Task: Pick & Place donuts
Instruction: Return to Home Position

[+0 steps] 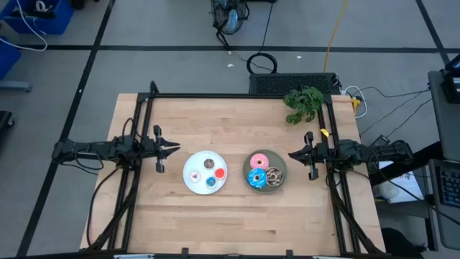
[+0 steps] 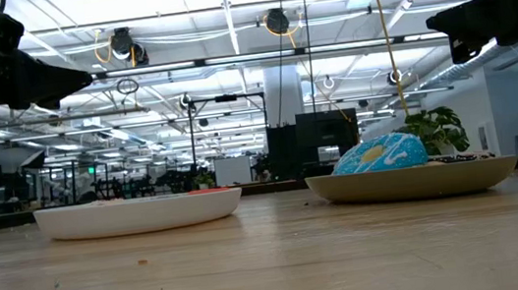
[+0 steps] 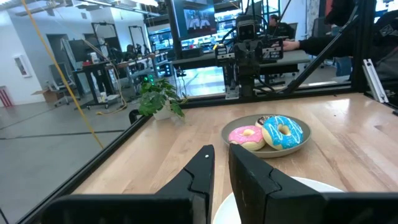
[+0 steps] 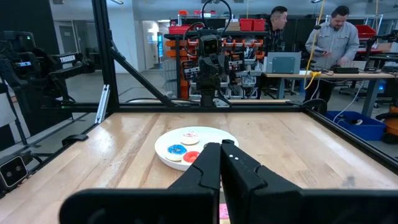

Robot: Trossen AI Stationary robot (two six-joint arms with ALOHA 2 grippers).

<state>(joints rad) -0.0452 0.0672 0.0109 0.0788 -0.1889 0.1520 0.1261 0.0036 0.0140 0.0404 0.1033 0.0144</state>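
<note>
In the high view a white plate (image 1: 188,167) carries four small donuts: brown (image 1: 209,163), white (image 1: 194,175), red (image 1: 220,173) and blue (image 1: 210,183). To its right, a grey plate (image 1: 282,164) holds the pink donut (image 1: 258,160), the blue sprinkled donut (image 1: 256,178) and the chocolate sprinkled donut (image 1: 274,176). My left gripper (image 1: 175,149) hovers left of the white plate, fingers together with only a thin slit in the left wrist view (image 3: 222,155). My right gripper (image 1: 292,153) hovers at the grey plate's right rim, shut (image 4: 221,147). Both hang above the table in the low view.
A small green plant (image 1: 303,104) stands near the table's far right corner. A black frame (image 1: 237,96) runs along the far edge and both sides. Bare wood lies in front of the plates. People work at benches beyond the table (image 4: 333,37).
</note>
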